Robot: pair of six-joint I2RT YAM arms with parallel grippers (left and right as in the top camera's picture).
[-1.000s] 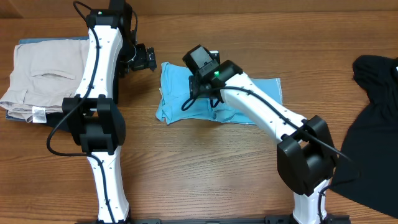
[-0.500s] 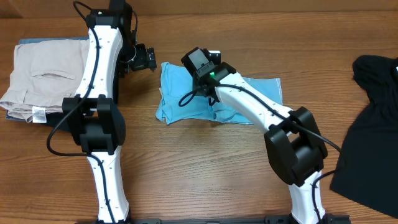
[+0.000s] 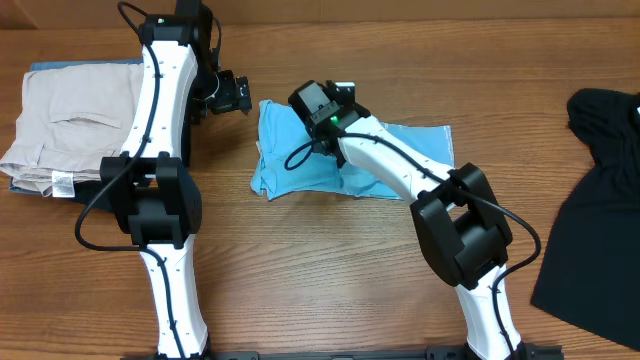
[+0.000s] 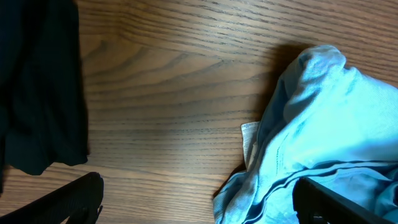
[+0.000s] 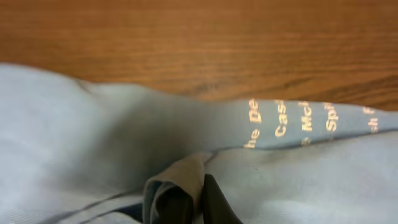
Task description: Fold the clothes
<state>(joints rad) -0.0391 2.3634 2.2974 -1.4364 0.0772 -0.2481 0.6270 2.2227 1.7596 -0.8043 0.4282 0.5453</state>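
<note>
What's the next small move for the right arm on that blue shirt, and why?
Probably a slight lift: the right gripper seems pinched on a fold of the T-shirt, which lies bunched on the table, while the left gripper hovers open beside its corner.

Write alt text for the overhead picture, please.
A robot's right gripper rests on a crumpled light blue T-shirt on a wooden table, its left gripper just beside. Folded beige trousers lie far left, a black garment far right.
</note>
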